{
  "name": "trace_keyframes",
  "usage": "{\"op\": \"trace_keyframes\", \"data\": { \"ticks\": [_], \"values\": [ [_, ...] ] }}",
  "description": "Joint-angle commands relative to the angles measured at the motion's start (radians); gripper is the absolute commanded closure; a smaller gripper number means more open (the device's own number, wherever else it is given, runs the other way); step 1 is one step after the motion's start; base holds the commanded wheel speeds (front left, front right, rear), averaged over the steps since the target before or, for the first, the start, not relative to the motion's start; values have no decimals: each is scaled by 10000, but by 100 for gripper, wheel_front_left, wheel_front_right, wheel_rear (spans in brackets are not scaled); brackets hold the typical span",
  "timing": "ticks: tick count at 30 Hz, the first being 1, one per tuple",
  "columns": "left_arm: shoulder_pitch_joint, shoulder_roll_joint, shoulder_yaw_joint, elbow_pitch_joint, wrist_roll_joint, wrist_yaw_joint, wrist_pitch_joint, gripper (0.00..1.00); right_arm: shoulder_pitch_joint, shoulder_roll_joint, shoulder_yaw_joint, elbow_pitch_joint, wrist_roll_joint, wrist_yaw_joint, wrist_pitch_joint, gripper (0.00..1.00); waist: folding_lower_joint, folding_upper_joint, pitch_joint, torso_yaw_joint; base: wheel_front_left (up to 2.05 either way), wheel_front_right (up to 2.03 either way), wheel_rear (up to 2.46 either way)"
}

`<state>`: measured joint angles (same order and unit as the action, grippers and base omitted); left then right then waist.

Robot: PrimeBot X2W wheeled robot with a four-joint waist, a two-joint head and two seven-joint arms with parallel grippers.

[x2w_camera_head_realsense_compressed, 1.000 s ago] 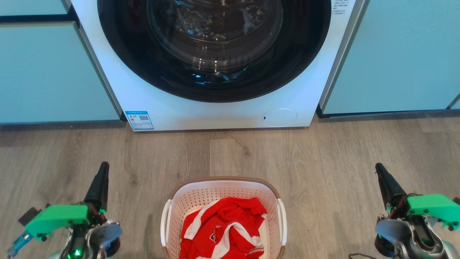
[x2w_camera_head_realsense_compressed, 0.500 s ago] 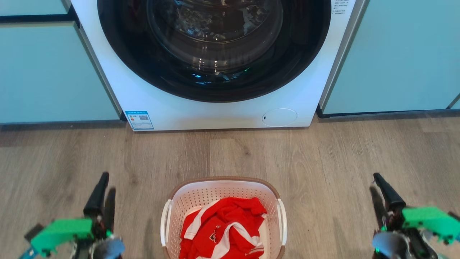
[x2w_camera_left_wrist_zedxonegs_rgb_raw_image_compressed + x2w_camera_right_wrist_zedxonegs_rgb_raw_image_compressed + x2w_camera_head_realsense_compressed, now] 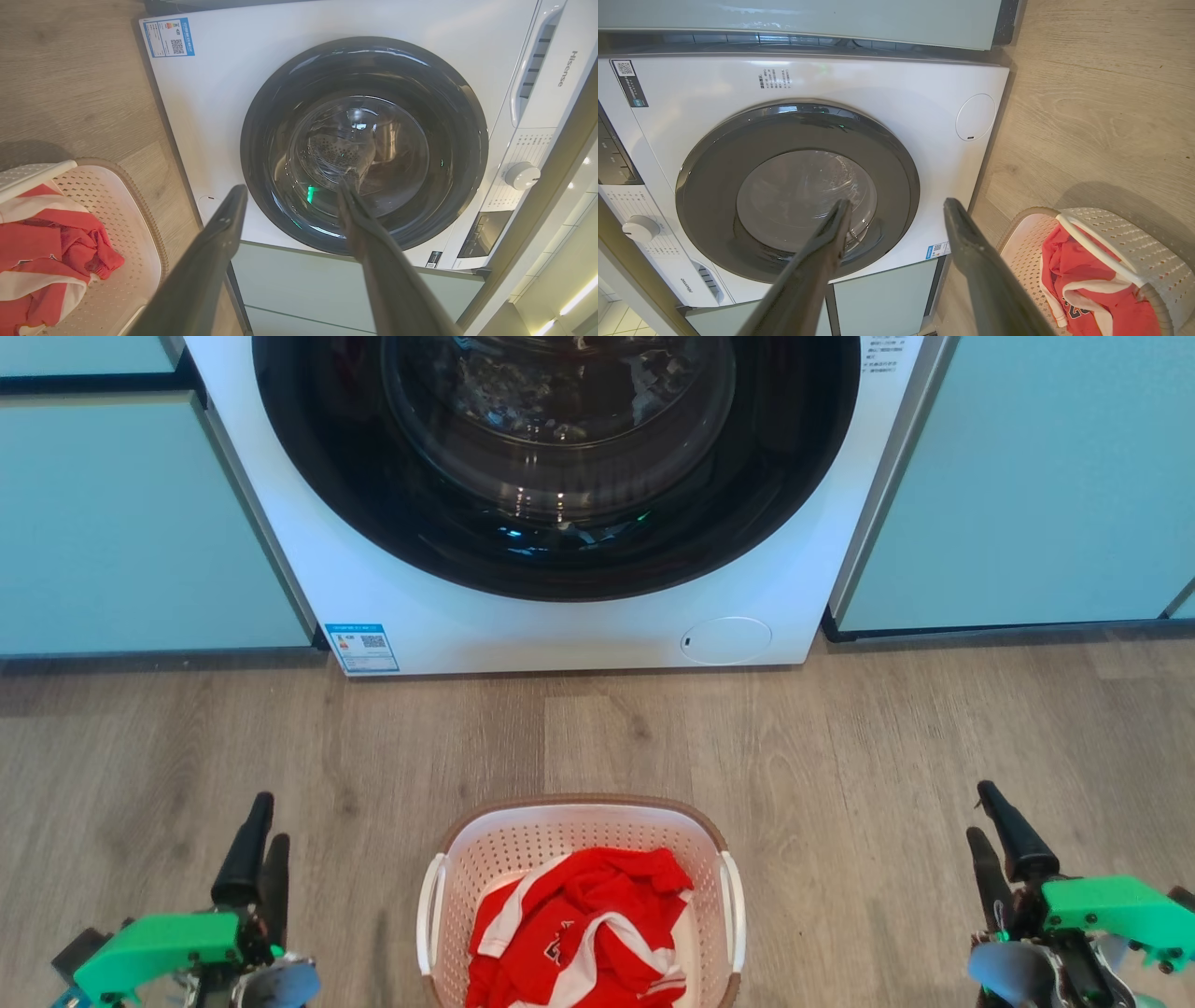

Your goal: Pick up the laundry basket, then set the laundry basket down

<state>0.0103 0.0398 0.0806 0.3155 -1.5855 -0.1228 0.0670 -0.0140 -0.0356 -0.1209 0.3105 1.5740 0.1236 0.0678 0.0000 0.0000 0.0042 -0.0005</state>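
Observation:
The laundry basket, cream with perforated walls, a brown rim and white side handles, stands on the wood floor at the bottom centre of the head view. A red and white garment lies in it. My left gripper hovers open to the basket's left, well apart from it, and my right gripper hovers open far to its right. In the left wrist view the left gripper points at the washer door, with the basket at lower left. The right gripper does likewise, with the basket at lower right.
A white front-loading washing machine with a dark round door stands just beyond the basket. Pale teal cabinets flank it on both sides. Bare wood floor lies between the washer and the basket.
Both grippers have dropped lower in the head view and opened: each showed a single dark finger line before, two separated fingers now. The basket has not moved.

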Motion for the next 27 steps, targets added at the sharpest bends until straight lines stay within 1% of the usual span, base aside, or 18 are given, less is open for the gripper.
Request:
{"op": "trace_keyframes", "data": {
  "ticks": [1,7,16,17,23,27],
  "values": [
    [-491,61,219,-375,141,-13,-134,0,-400,-58,-4,-378,-154,10,-138,0,0,0,-4,0,0,0,0],
    [-518,63,383,-544,561,-16,-309,0,-448,-63,-55,-440,-745,13,-313,0,0,0,-24,6,0,0,0],
    [-595,67,710,-1117,1566,-22,-572,0,-639,-71,-287,-883,-2129,18,-577,0,0,0,-56,9,0,0,0],
    [-595,67,710,-1117,1566,-22,-572,0,-639,-71,-287,-883,-2129,18,-577,0,0,0,-56,9,0,0,0],
    [-664,69,985,-1550,2396,-12,-748,0,-777,-75,-223,-1356,-3150,22,-753,0,0,0,-69,-9,0,0,0],
    [-734,71,1083,-1908,3087,159,-865,0,-913,-79,-203,-1695,-3971,24,-871,0,0,0,-61,-17,0,0,0]
  ]
}}
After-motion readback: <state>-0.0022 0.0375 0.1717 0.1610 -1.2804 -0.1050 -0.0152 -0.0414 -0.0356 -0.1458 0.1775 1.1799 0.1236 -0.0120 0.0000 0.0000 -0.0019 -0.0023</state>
